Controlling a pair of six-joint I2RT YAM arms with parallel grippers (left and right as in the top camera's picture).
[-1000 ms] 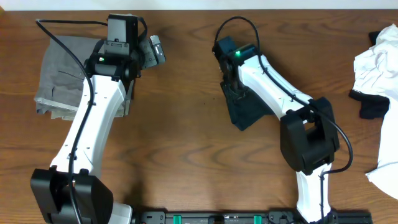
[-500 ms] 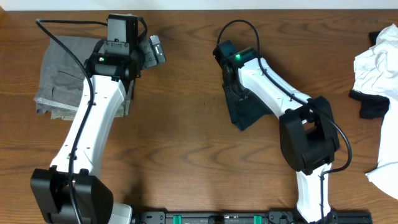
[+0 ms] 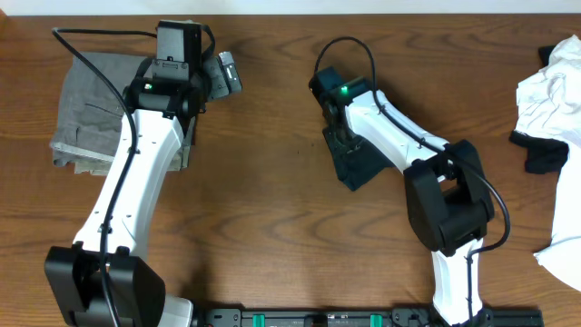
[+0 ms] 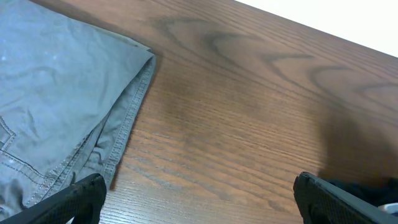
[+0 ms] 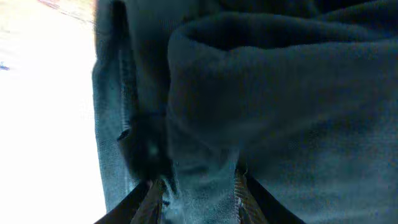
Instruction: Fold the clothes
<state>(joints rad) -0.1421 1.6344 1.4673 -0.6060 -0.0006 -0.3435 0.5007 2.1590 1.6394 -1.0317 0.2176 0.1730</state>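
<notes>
Mid-table, the right gripper (image 5: 196, 196) is part open over the dark garment (image 3: 352, 168), which lies folded small on the wooden table (image 3: 272, 209). Farther back, the left gripper (image 4: 205, 202) hangs with jaws wide apart, just beside the hem of the grey trousers (image 3: 86, 104). A white garment (image 3: 549, 91) lies crumpled at the right edge.

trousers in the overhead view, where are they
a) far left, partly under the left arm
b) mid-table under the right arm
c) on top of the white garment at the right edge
a, the grey trousers lie at far left with the left arm crossing over their right side; what sits under the right arm is a dark garment
</notes>
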